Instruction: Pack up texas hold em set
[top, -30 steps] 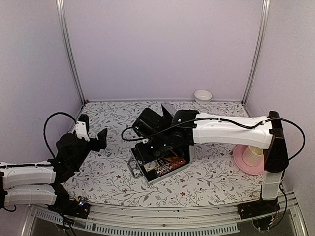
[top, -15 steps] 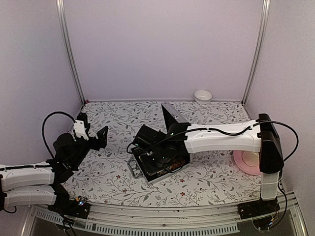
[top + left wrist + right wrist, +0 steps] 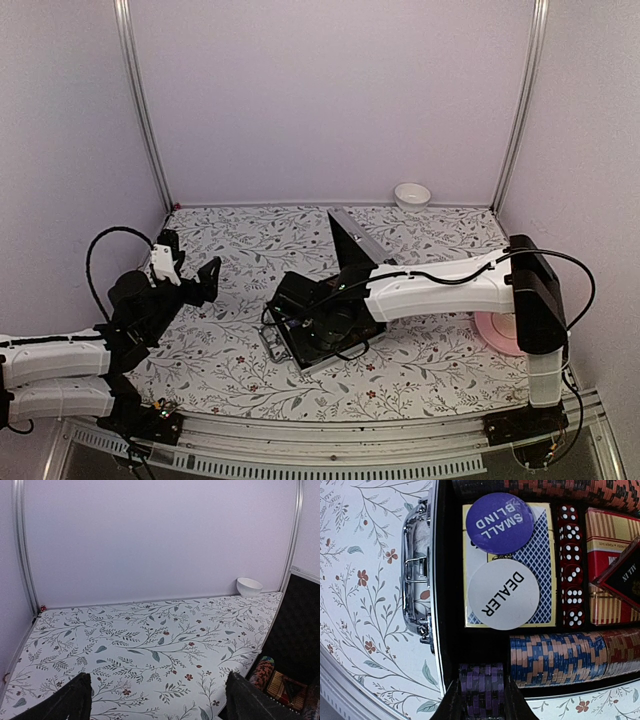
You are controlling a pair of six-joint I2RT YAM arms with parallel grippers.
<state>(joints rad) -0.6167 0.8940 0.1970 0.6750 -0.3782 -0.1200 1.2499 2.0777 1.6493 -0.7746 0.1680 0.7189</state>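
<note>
Floral surface [image 3: 230, 370] is carrying the nearly filled briefcase [image 3: 436, 580]. The right end effector [image 3: 480, 700] is pinching purple chips [image 3: 480, 682] at its chip row, the left end effector [image 3: 155, 700] is hanging spread and empty, and the lid [image 3: 352, 238] is standing open, awaiting closing.

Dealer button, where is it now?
Right wrist view: the dealer button lies on the blue deck, just below the purple button, left of the dice.
</note>
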